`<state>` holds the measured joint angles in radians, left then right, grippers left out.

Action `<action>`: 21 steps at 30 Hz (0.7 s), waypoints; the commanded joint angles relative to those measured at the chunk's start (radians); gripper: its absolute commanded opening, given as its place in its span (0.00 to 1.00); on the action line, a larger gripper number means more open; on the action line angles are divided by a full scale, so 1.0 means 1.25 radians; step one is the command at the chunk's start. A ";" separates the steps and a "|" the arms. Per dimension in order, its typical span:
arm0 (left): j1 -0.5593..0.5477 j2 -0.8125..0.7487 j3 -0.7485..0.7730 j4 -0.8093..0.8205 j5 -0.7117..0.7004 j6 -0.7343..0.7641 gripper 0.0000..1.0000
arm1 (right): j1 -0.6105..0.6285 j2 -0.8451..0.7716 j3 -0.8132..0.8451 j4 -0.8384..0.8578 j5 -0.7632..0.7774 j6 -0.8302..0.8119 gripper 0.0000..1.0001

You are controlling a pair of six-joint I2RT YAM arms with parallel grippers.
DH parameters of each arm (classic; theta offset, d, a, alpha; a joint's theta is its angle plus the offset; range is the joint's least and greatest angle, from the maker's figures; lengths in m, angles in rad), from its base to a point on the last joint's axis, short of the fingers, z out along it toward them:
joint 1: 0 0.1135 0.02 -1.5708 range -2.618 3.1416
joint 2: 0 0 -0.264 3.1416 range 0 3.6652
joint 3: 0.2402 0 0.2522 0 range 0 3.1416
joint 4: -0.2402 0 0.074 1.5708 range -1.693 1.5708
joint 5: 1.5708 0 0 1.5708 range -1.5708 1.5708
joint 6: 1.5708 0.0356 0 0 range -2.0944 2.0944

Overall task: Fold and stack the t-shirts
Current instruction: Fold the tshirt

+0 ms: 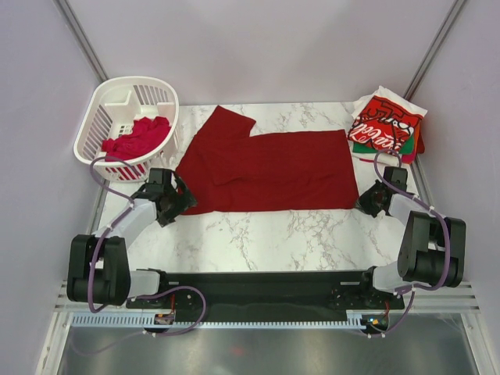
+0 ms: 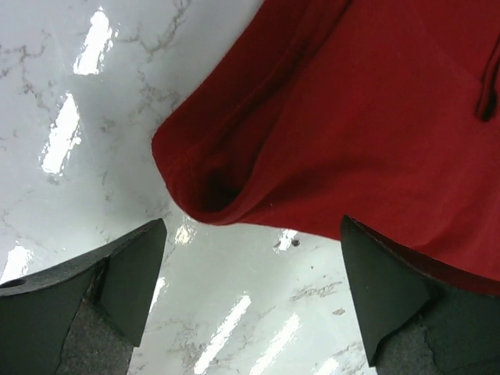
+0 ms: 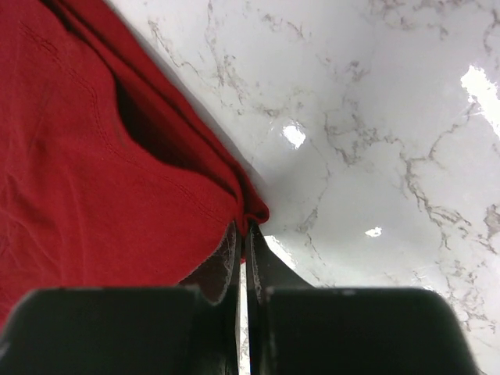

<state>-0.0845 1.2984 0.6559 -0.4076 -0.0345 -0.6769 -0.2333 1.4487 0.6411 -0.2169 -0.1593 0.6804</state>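
A dark red tee (image 1: 266,168) lies spread flat mid-worktop (image 1: 297,234), the right pincer (image 3: 244,234) clenched on its near right corner, the left pincer (image 2: 251,234) released, fingers spread over the near left corner, with folded tees (image 1: 388,125) stacked far right.

The spread t-shirt (image 1: 269,172) lies flat across the middle of the tabletop (image 1: 266,234). To its far left stands the basket (image 1: 98,117), with a crumpled t-shirt (image 1: 139,137) inside. In the far right corner sits a stack of folded t-shirts (image 1: 387,125). The left pincer (image 1: 178,199) is at the spread t-shirt's near left corner, the right pincer (image 1: 367,201) at its near right corner.
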 commanded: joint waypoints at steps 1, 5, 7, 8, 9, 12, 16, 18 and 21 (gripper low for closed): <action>0.005 0.014 -0.013 0.073 -0.055 -0.040 1.00 | 0.000 0.008 -0.016 0.010 0.016 -0.013 0.02; 0.006 0.041 -0.014 0.098 -0.071 -0.045 0.97 | -0.001 0.013 -0.013 0.012 0.011 -0.017 0.00; 0.005 0.050 -0.017 0.119 -0.079 -0.046 0.93 | -0.001 0.014 -0.013 0.012 0.010 -0.017 0.00; 0.005 0.051 -0.018 0.126 -0.082 -0.045 0.91 | -0.001 0.015 -0.013 0.012 0.010 -0.014 0.00; 0.005 0.057 -0.019 0.135 -0.094 -0.045 0.90 | 0.000 0.017 -0.012 0.012 0.011 -0.014 0.00; 0.005 0.069 -0.011 0.149 -0.105 -0.041 0.75 | 0.000 0.022 -0.004 0.008 0.008 -0.008 0.00; 0.005 0.088 0.014 0.154 -0.112 -0.038 0.17 | -0.007 0.018 -0.008 0.007 0.000 0.005 0.00; 0.005 0.082 0.015 0.154 -0.112 -0.036 0.02 | -0.011 0.009 -0.012 0.005 -0.012 0.015 0.00; 0.006 0.043 -0.004 0.154 -0.090 -0.040 0.02 | -0.023 -0.027 -0.016 -0.026 -0.008 0.018 0.00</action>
<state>-0.0826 1.4006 0.6479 -0.2520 -0.1322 -0.7155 -0.2474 1.4509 0.6353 -0.2031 -0.1776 0.6914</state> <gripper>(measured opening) 0.056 0.036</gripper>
